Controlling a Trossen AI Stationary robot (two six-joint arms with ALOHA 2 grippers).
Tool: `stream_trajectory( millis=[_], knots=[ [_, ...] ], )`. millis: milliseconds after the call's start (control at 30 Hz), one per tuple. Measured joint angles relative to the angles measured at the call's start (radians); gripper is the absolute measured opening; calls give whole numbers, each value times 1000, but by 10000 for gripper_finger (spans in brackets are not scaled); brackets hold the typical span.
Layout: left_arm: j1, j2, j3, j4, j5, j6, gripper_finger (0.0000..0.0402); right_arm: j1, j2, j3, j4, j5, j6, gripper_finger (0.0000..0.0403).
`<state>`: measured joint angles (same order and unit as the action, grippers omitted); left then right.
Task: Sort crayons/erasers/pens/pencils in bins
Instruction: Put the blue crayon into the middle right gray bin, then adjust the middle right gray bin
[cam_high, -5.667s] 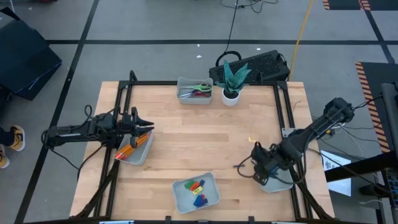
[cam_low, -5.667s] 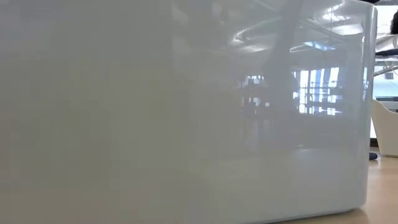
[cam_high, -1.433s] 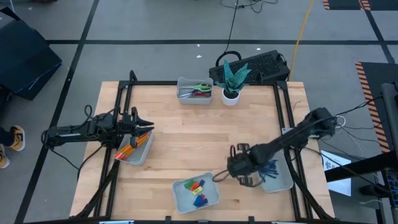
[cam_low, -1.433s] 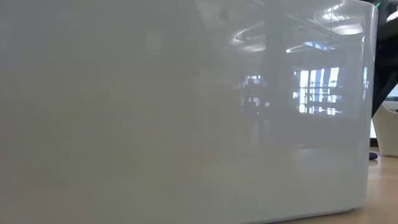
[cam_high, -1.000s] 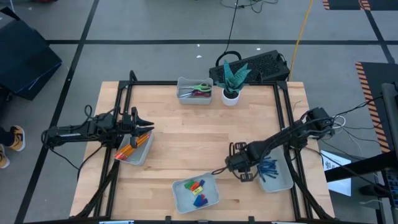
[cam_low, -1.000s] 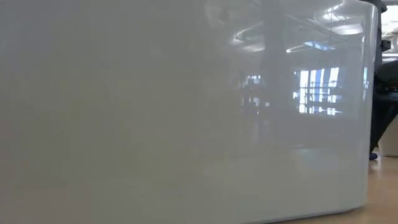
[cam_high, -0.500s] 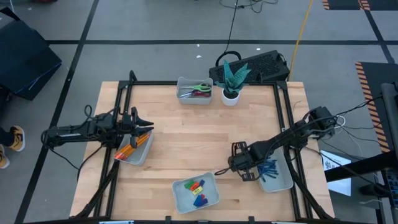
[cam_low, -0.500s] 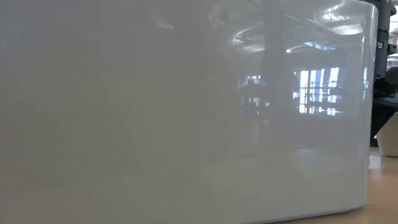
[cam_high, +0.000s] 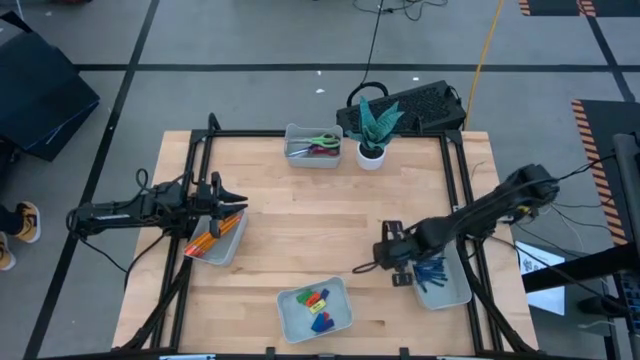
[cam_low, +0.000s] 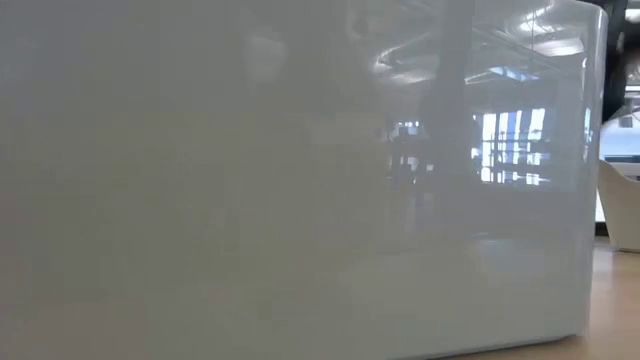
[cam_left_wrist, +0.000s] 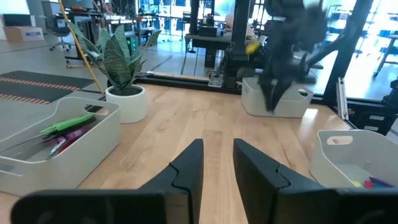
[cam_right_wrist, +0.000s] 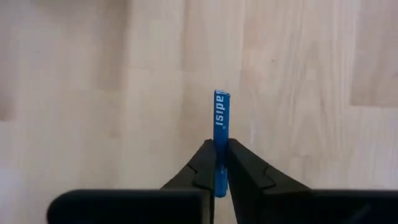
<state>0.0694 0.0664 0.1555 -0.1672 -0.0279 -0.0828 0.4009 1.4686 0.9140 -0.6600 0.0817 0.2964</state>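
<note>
My right gripper (cam_high: 377, 262) hangs over the table's right half, shut on a blue pen (cam_right_wrist: 221, 115) that sticks out past its fingertips (cam_high: 362, 267). Just right of it stands the bin (cam_high: 456, 296) holding several blue pens (cam_high: 432, 270). My left gripper (cam_high: 238, 203) waits open above the left bin (cam_high: 226, 250), where orange pencils (cam_high: 205, 240) lie. Coloured erasers (cam_high: 317, 300) lie in the near bin (cam_high: 290, 322). A bin wall (cam_low: 300, 200) fills the low view. My right gripper pinches the pen near one end (cam_right_wrist: 221, 149) between its two fingers. The fingers slant downward toward the table's left, and the pen runs along them. Its printed free end (cam_right_wrist: 221, 102) points ahead over the bare wood.
A far bin (cam_high: 298, 134) holds scissors (cam_high: 322, 144), with a white plant pot (cam_high: 371, 156) beside it. Black frame rails (cam_high: 455, 170) run along the table's sides. Bare wood (cam_high: 300, 220) lies in the middle between the bins.
My right gripper has carried the blue pen down and toward the table's left, away from the bin of pens, staying shut on it. The left arm has kept still.
</note>
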Motion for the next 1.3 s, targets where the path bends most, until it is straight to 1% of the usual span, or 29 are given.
stream_trajectory(
  millis=[133, 267, 367, 500, 600, 667, 733, 867, 1067, 1167, 1300],
  knots=[
    [0, 0, 0, 0, 0, 0, 88, 29, -108, 69, -174, -5, 52, 17],
    [0, 0, 0, 1, 0, 0, 88, 103, -205, 142, -335, -7, 129, 17],
    [0, 0, 0, 1, 0, 0, 88, 180, -249, 151, -454, -36, 216, 17],
    [0, 0, 0, 1, 0, 0, 88, 289, -269, 124, -535, -86, 330, 17],
    [0, 0, 0, 1, 0, 0, 88, 343, -268, 77, -521, -91, 396, 17],
    [0, 0, 0, 0, 0, 0, 88, 358, -262, 33, -491, -91, 436, 18],
    [0, 0, 0, 0, 0, 0, 88, 367, -260, -19, -458, -127, 471, 18],
    [0, 0, 0, 0, 0, 0, 88, 379, -260, -118, -372, -186, 525, 19],
    [0, 0, 0, 0, 0, 0, 88, 354, -243, -210, -290, -184, 571, 21],
    [0, 0, 0, 0, 0, 0, 88, 326, -230, -220, -292, -185, 583, 36],
    [0, 0, 0, 0, 0, 0, 88, 287, -230, -220, -299, -183, 563, 79]
  ],
)
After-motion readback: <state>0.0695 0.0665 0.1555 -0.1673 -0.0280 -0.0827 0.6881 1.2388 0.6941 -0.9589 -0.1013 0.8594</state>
